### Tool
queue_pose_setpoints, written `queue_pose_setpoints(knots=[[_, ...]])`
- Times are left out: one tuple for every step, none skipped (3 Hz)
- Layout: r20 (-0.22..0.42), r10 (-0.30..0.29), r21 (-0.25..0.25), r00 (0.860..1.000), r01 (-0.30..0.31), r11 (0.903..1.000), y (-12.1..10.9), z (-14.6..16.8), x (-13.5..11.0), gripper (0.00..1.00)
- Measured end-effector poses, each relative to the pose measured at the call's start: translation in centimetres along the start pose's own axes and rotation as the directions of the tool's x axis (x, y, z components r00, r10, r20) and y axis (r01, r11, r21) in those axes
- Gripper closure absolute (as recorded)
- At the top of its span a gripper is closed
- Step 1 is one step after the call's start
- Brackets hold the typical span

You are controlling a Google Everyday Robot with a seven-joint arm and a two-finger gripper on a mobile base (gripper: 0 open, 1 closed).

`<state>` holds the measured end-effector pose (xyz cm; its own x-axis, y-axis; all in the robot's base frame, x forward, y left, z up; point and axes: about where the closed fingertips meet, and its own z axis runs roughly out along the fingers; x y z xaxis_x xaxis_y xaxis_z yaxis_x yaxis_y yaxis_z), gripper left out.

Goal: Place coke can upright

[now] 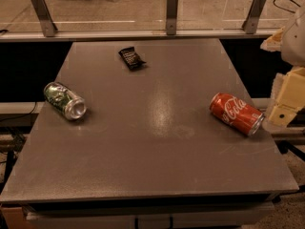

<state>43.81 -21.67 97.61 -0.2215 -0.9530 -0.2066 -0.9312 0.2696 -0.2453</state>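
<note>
Going left to right: there's a green-and-silver can (64, 100) tipped on its side near the left edge of the grey table (157, 147), silver end facing roughly toward the camera. It's not the target, so I'd guess it's only there as a distractor. Further back, a bit left of centre, is a small crumpled black snack wrapper (131, 58), well apart from everything, probably the same deal. Then the coke can (237, 113) over on the right side, close to the table's right edge, also lying down, with its length running diagonally and the silver rim pointing to the lower right. It's flat on the surface and nothing is holding it, so the standing-up part hasn't happened yet. The gripper (285, 104) sits just off the right edge, right beside the can's silver end, which looks to me like lining up for a grab. Honestly can't tell if it's open or closed from this angle, since only part of it shows at the frame edge.
</note>
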Motion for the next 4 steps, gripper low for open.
queue_pose_setpoints(knots=[[0.0,0.0,0.0,1.0,0.0,1.0,0.0,0.0,0.0,0.0],[-0.007,0.045,0.003,0.999,-0.045,0.999,-0.8,2.1,-0.3,0.0],[-0.035,0.099,0.002,0.994,-0.099,0.9951,-2.3,5.9,-1.3,0.0],[-0.072,0.148,0.012,0.986,-0.147,0.989,-3.8,9.1,-1.8,0.0]])
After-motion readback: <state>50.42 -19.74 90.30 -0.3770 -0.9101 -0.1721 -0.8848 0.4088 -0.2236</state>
